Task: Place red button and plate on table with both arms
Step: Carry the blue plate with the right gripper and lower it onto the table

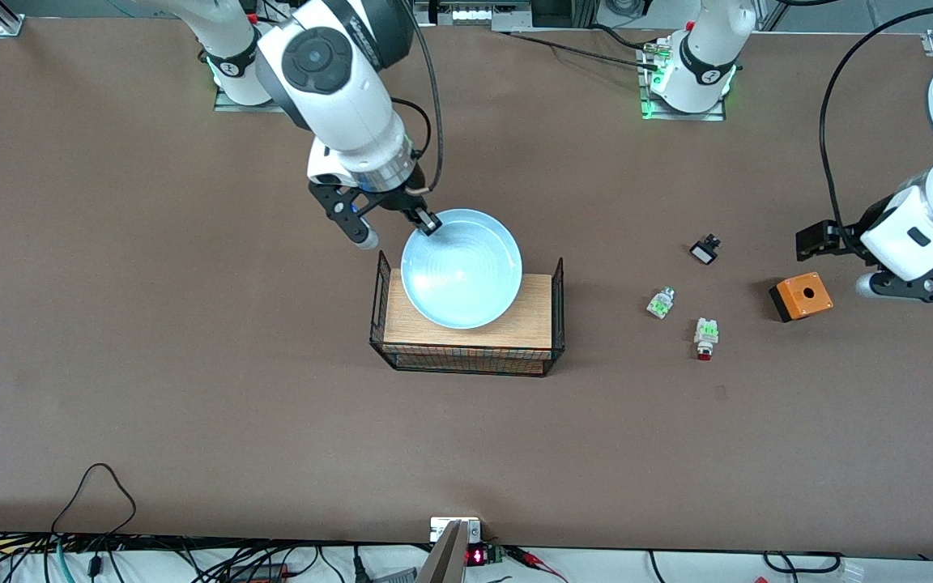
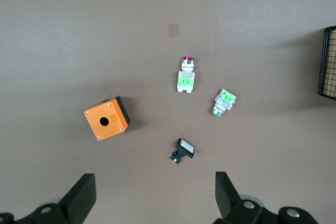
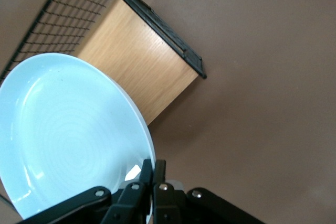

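The pale blue plate (image 1: 462, 268) is over the wood-topped wire rack (image 1: 466, 350). My right gripper (image 1: 429, 226) is shut on its rim at the edge toward the robots' bases. In the right wrist view the fingers (image 3: 153, 169) pinch the plate's edge (image 3: 68, 135); I cannot tell whether the plate touches the rack. The red button (image 1: 706, 338) lies on the table (image 1: 191, 364) toward the left arm's end, also in the left wrist view (image 2: 186, 74). My left gripper (image 1: 816, 240) is open and empty (image 2: 155, 198), up over the table near the orange box.
An orange box with a hole (image 1: 801, 295) (image 2: 107, 118), a green-tabbed block without red (image 1: 661, 302) (image 2: 224, 102) and a small black-and-white piece (image 1: 705, 249) (image 2: 182, 150) lie round the red button. The rack's black wire ends stand up at both sides (image 3: 157, 24).
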Available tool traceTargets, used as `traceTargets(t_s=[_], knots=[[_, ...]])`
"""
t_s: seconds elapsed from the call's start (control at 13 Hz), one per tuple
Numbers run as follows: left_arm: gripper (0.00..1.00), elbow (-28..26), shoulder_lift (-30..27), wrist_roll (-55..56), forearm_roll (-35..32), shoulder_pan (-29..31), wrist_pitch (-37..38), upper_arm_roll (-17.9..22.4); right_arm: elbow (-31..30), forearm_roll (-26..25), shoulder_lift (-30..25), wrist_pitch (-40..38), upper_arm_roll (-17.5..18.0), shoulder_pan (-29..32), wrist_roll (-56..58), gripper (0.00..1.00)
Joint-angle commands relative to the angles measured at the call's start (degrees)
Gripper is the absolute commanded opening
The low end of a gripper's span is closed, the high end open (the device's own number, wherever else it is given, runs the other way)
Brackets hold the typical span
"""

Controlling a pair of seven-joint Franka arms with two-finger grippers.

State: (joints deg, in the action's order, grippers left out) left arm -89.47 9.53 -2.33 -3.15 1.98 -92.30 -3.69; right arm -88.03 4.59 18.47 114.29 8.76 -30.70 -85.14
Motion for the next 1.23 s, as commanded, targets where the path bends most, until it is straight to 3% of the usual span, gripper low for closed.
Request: traceTargets(t_s=[0.0, 0.15, 0.54, 0.85, 1.0, 1.15], knots=[[1.00, 0.51, -3.56, -0.40, 0.42, -0.30, 2.30, -1.31, 1.27, -0.02, -1.33, -4.92, 0.03, 3.88, 7.68, 0.00], [1.00, 1.93, -2.94, -0.05, 0.77, -0.57, 5.89, -1.14, 4.44, 0.15, -1.51, -11.60, -0.15, 7.83, 17.59, 0.00], [1.00, 4.82, 0.56, -2.60, -0.11, -1.62, 8.19, -1.31, 2.88, 0.95, -5.46, -19.71, -4.18, 20.58, 52.56, 0.00], [1.00, 5.63, 1.45, -2.86, -0.28, -1.10, 8.37, -1.32, -5.46, 0.51, -7.13, -17.10, -5.60, 28.75, 70.16, 0.00], [1.00, 5.71, 2.51, -3.47, -0.37, -1.01, 8.54, -1.32, -10.64, -0.02, -7.13, -12.62, -5.68, 31.92, 77.81, 0.00], [1.00, 4.57, 1.72, -11.87, -0.54, -0.22, 11.52, -0.97, -17.23, -0.11, -7.13, -4.98, -5.69, 33.33, 85.46, 0.00]])
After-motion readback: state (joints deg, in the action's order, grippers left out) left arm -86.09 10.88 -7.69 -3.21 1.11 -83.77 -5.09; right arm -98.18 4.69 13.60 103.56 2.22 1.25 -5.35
